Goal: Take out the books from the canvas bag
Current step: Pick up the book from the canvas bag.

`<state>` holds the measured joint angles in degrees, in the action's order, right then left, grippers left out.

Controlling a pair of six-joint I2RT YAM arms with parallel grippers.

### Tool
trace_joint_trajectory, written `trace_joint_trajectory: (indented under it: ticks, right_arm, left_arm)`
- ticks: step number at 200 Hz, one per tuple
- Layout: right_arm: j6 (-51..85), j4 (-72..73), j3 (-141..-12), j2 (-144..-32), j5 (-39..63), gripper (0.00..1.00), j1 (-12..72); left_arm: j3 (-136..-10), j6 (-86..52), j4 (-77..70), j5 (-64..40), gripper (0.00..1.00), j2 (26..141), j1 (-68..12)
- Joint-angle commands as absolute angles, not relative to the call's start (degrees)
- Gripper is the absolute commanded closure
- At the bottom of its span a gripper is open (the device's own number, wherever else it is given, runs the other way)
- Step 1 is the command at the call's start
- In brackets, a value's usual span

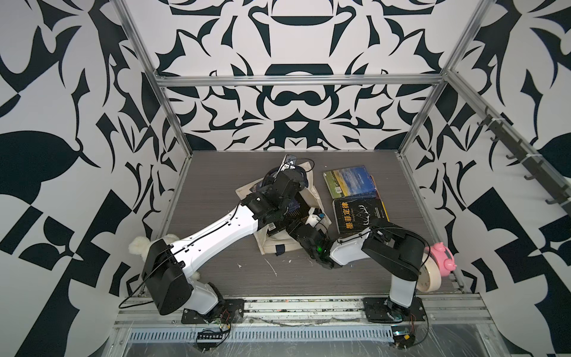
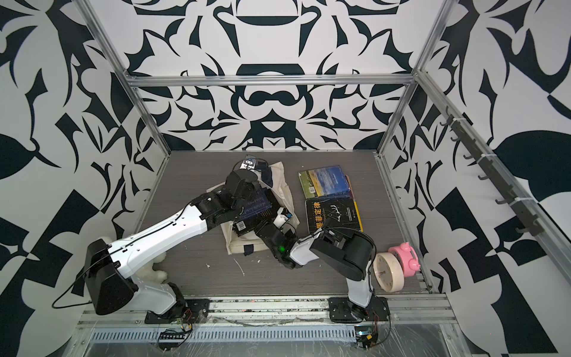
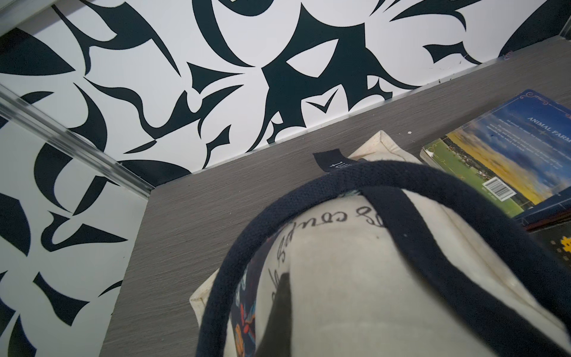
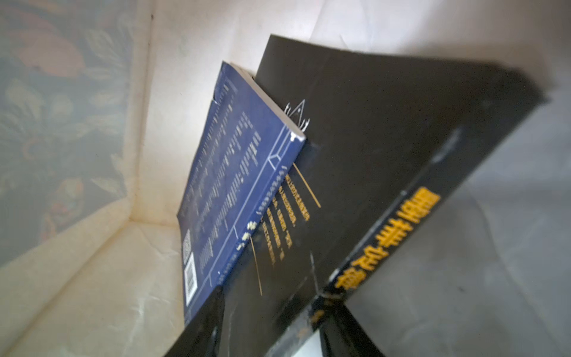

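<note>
The cream canvas bag (image 1: 275, 244) lies mid-table with its mouth facing my right arm. My left gripper (image 1: 298, 177) is shut on its upper fabric by the navy handle (image 3: 386, 182). One dark finger (image 3: 279, 312) shows against the cloth. My right gripper (image 4: 272, 337) reaches into the mouth, jaws apart on either side of the corner of a black book with yellow lettering (image 4: 370, 154). Whether they press it I cannot tell. A dark blue book (image 4: 234, 185) leans beside it inside. Two books lie out on the table: a blue landscape-covered one (image 1: 350, 182) and a black one (image 1: 360, 214).
A white plush bear (image 1: 139, 245) sits under my left arm at the left edge. A pink alarm clock (image 1: 443, 255) and a cream round clock (image 1: 429, 275) stand at the front right. A rail of hooks (image 1: 519, 154) runs along the right wall.
</note>
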<state>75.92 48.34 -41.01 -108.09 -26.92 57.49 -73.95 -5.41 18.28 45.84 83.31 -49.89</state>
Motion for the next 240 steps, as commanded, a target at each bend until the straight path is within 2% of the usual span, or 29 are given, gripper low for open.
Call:
trace_joint_trajectory:
  ticks: [1, 43, 89, 127, 205, 240]
  right_arm:
    - [75.14, 56.92, -43.33, -110.16, -28.87, 0.49, 57.3]
    - [75.09, 63.84, -44.12, -114.71, -28.77, 0.53, 57.04]
    - [75.4, 59.35, -43.23, -112.22, -28.48, 0.84, 56.24]
    - [74.76, 53.65, -42.71, -107.83, -23.37, 1.0, 56.25]
    - [64.73, 33.78, -37.96, -86.61, -19.24, 1.0, 58.3]
    - [58.82, 30.89, -36.4, -80.31, -14.6, 1.0, 58.62]
  left_arm:
    - [-75.06, -6.78, 14.11, 46.58, 1.0, 81.3, -49.87]
    - [-74.75, -7.03, 13.89, 46.29, 1.0, 81.09, -49.9]
    - [-74.71, -6.65, 13.65, 47.12, 1.0, 80.96, -49.83]
    - [-74.71, -6.76, 13.71, 48.79, 1.0, 80.96, -49.15]
    - [-75.85, -9.13, 16.17, 49.44, 1.0, 81.77, -46.98]
    - [-76.18, -9.78, 16.89, 49.42, 1.0, 82.01, -46.52]
